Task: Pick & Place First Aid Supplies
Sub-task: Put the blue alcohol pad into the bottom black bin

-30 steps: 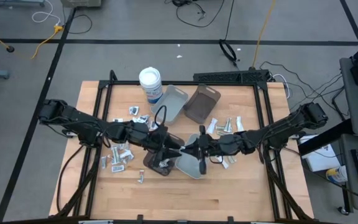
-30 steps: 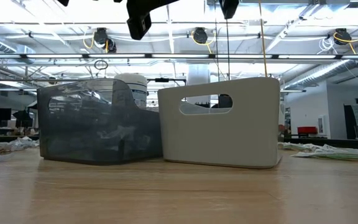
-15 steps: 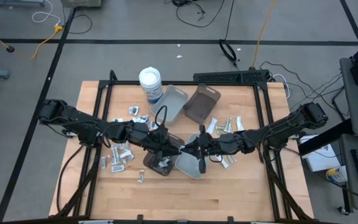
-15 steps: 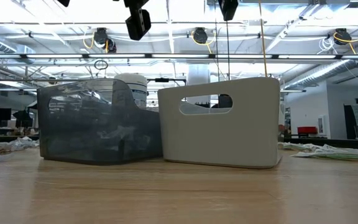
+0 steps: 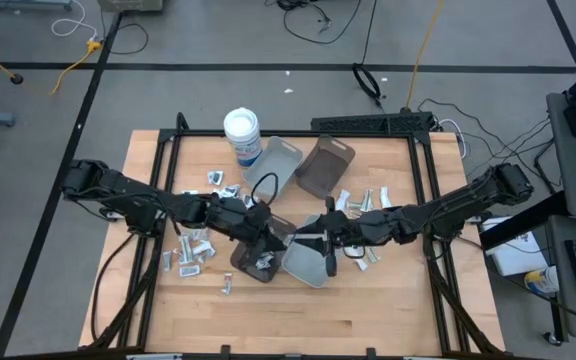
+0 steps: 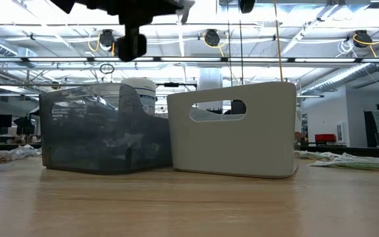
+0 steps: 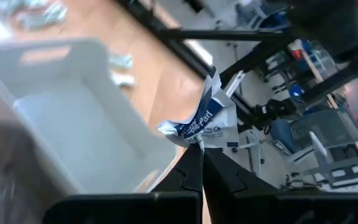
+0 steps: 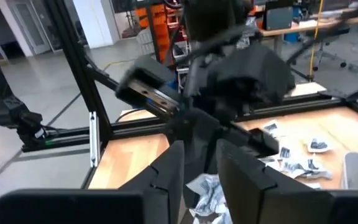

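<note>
Two grippers are meeting over the middle of the table (image 5: 368, 320), right above the pair of front trays. The left gripper (image 7: 201, 151) is pinching a crumpled white and blue packet (image 7: 205, 118) between its closed fingertips, holding it up in the air; in the left wrist view the pale grey tray (image 7: 73, 124) is lying below and beside it. From above, that gripper (image 5: 273, 232) is hanging over the dark tray (image 5: 253, 265), which is already holding a few packets.

The right gripper (image 8: 201, 163) is standing with its fingers a little apart, gripping nothing, and through that gap the same crumpled packet (image 8: 209, 194) is showing just ahead, with the left arm's dark wrist looming above it. In the high view it (image 5: 303, 238) is sitting over the pale grey tray (image 5: 308, 265).

Loose supplies (image 5: 190, 250) are lying scattered on the wood at the left side, and more strips (image 5: 366, 203) at the right. Two more trays (image 5: 303, 165) are leaning together toward the back, beside the white tub (image 5: 243, 135).

At table height the dark tray (image 6: 104, 128) and pale tray (image 6: 232, 128) are standing side by side, touching.
</note>
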{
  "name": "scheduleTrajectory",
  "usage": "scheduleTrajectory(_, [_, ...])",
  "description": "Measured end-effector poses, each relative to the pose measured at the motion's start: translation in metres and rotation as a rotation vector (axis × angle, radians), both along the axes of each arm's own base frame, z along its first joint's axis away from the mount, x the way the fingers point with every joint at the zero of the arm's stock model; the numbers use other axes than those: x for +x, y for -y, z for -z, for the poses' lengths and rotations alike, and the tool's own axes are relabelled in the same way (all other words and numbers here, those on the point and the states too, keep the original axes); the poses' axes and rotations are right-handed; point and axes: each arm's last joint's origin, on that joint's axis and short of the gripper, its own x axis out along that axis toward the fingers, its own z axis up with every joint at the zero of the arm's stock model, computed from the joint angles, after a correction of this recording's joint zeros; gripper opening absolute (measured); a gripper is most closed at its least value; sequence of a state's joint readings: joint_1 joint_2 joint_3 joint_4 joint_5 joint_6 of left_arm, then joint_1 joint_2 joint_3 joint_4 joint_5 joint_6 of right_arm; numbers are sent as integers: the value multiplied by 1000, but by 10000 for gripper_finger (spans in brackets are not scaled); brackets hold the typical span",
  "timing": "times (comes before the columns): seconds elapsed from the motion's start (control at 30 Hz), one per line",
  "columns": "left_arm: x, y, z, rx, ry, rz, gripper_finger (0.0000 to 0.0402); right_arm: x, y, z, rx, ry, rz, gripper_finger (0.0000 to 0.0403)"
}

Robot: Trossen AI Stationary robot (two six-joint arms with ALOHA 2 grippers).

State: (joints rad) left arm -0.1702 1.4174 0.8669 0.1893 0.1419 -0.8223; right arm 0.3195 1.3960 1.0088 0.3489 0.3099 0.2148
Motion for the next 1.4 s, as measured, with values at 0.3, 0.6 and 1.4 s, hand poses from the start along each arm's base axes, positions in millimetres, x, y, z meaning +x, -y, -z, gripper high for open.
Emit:
scheduleTrajectory(0.3, [-6, -6, 15, -205, -249, -87, 1, -18, 6, -26, -50, 83, -4, 107])
scheduleTrajectory(0.6, [-16, -7, 28, -325, -470, -193, 0, -24, 8, -33, -36, 109, -3, 111])
scheduleTrajectory(1.4, [-28, -10, 40, -354, -652, -349, 122, -24, 7, -28, -14, 59, -7, 135])
